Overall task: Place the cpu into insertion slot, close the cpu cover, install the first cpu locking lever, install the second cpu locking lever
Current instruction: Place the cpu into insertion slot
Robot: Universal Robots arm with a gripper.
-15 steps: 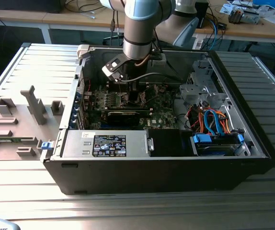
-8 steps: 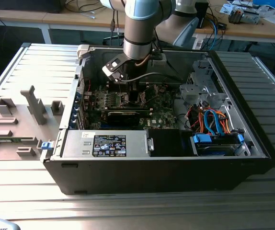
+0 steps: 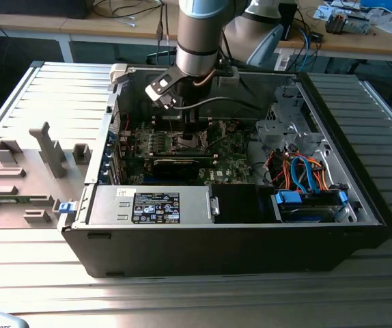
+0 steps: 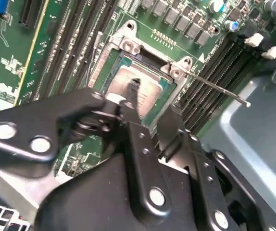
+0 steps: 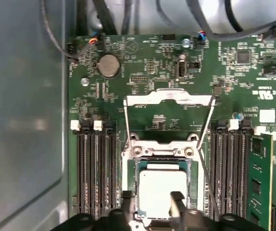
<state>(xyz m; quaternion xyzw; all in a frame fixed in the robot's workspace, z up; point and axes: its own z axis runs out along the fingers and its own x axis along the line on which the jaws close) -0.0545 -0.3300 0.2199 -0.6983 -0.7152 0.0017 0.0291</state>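
Observation:
The cpu (image 5: 159, 190) lies flat in the insertion slot (image 5: 161, 151), its silver top facing up with a green border around it. In the second wrist view the cpu (image 4: 150, 86) shows the same way inside the slot's metal rim (image 4: 128, 44). My gripper (image 5: 151, 197) hovers just over it, open, with one black fingertip (image 5: 127, 198) beside the chip and the other over its edge. The cpu cover (image 5: 169, 98) stands swung open beyond the slot. A thin locking lever (image 4: 215, 89) sticks out unlatched. In the exterior view the gripper (image 3: 190, 130) reaches down into the case.
Black memory slots (image 5: 94, 168) flank the socket on both sides, with one green module (image 5: 258, 183) fitted. The open computer case (image 3: 360, 205) holds a power supply (image 3: 155, 205), drive bays and blue and orange cables (image 3: 302, 171). A grey fixture tray (image 3: 25, 171) lies at the exterior view's left.

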